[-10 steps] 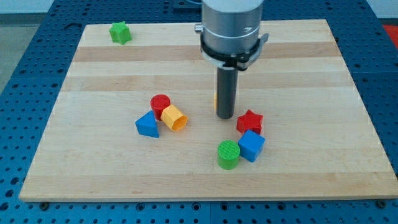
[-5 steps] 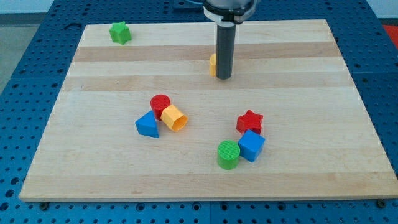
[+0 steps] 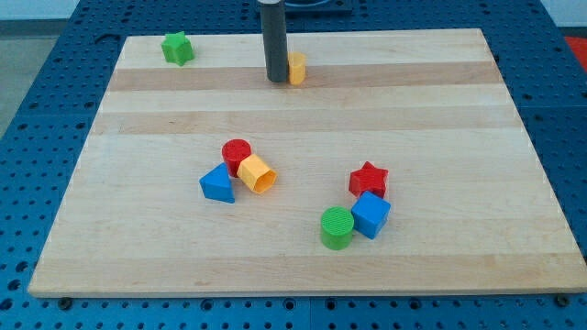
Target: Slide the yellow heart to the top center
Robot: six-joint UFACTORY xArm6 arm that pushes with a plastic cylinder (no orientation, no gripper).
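The yellow heart (image 3: pixel 297 68) lies near the top centre of the wooden board (image 3: pixel 303 247), just right of the dark rod. My tip (image 3: pixel 276 81) rests on the board, touching the heart's left side. The rod rises straight up out of the view's top.
A green star (image 3: pixel 177 48) sits at the top left. A red cylinder (image 3: pixel 237 154), a yellow pentagon block and a blue triangle (image 3: pixel 218 184) cluster left of centre. A red star (image 3: pixel 369 179), a blue cube (image 3: pixel 371 214) and a green cylinder (image 3: pixel 337 227) cluster at lower right.
My tip has moved up the board and to the left, from the centre to near the top edge. The yellow heart has moved up with it and now shows on the rod's right.
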